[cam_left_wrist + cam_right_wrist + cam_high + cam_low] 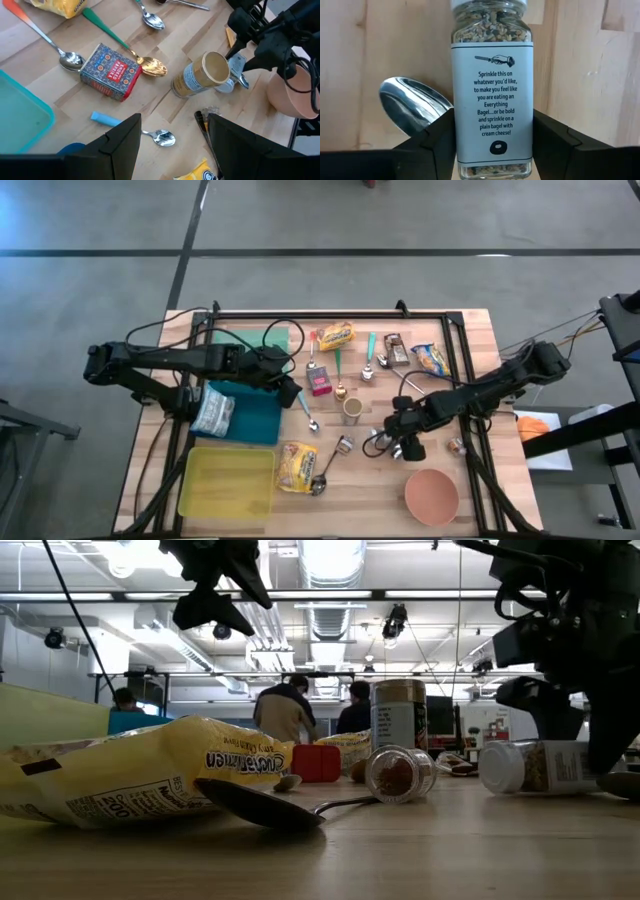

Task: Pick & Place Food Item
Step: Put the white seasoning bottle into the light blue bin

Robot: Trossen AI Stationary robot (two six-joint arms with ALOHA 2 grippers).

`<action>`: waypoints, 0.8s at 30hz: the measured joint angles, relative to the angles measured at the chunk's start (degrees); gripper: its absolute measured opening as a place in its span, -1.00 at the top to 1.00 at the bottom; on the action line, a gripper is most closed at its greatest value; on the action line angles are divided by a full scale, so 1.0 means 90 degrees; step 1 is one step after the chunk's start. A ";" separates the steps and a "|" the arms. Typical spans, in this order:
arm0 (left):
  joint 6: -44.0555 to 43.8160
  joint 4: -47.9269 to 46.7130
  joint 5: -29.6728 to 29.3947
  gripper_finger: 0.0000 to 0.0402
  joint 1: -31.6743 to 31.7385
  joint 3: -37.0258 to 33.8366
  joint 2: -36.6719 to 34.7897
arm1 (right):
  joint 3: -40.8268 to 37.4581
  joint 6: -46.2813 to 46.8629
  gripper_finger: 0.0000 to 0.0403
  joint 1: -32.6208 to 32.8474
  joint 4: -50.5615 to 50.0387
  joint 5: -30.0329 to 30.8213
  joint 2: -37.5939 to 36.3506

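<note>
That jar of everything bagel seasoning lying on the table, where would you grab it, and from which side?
Grip the everything bagel seasoning jar across its flat labelled glass sides, coming from above. It lies on its side on the wood, so the body is the widest and steadiest part. The right end effector already straddles it there, one finger on each side. Mind the spoon close beside it.

The seasoning jar (492, 90) loses its cap to the frame's top edge; dark fingers (440, 140) cover its lower corners, and the jar hides part of a spoon (412, 111) bowl.
</note>
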 joint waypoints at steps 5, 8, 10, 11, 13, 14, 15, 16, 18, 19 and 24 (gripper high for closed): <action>0.0089 0.0002 0.0017 -0.17 0.0000 0.0000 0.0000 | 0.0105 0.0447 0.03 -0.0002 -0.0058 0.0003 -0.0411; 0.0208 0.0091 0.0102 -0.17 0.0002 -0.0002 -0.0005 | 0.0205 0.0912 0.03 -0.0002 -0.0185 0.0001 -0.0835; 0.0368 0.0308 0.0300 -0.17 0.0002 -0.0005 -0.0005 | 0.0296 0.1247 0.03 -0.0002 -0.0358 0.0003 -0.1176; 0.0473 0.0461 0.0378 -0.17 -0.0005 -0.0005 -0.0005 | 0.0355 0.1441 0.03 -0.0002 -0.0488 0.0003 -0.1343; 0.0664 0.0853 0.0411 -0.17 -0.0049 -0.0005 -0.0005 | 0.0515 0.1820 0.03 -0.0002 -0.0775 0.0014 -0.1651; 0.0779 0.1064 0.0430 -0.17 -0.0079 -0.0005 -0.0005 | 0.0600 0.1995 0.03 -0.0002 -0.0877 0.0041 -0.1781; 0.0940 0.1282 0.0435 -0.17 -0.0110 -0.0005 -0.0005 | 0.0678 0.2149 0.03 -0.0002 -0.0939 0.0054 -0.1896; 0.1130 0.1496 0.0438 -0.17 -0.0149 -0.0005 -0.0005 | 0.0755 0.2270 0.03 -0.0002 -0.0957 0.0056 -0.2000; 0.1623 0.1904 0.0454 -0.17 -0.0232 -0.0005 -0.0004 | 0.0910 0.2523 0.03 -0.0002 -0.0959 0.0078 -0.2102; 0.1905 0.2120 0.0457 -0.17 -0.0270 -0.0005 0.0011 | 0.1009 0.2643 0.03 -0.0002 -0.0958 0.0112 -0.2111; 0.3410 0.2974 0.0454 -0.18 -0.0440 -0.0005 0.0048 | 0.1584 0.3088 0.03 -0.0007 -0.0891 0.0361 -0.1944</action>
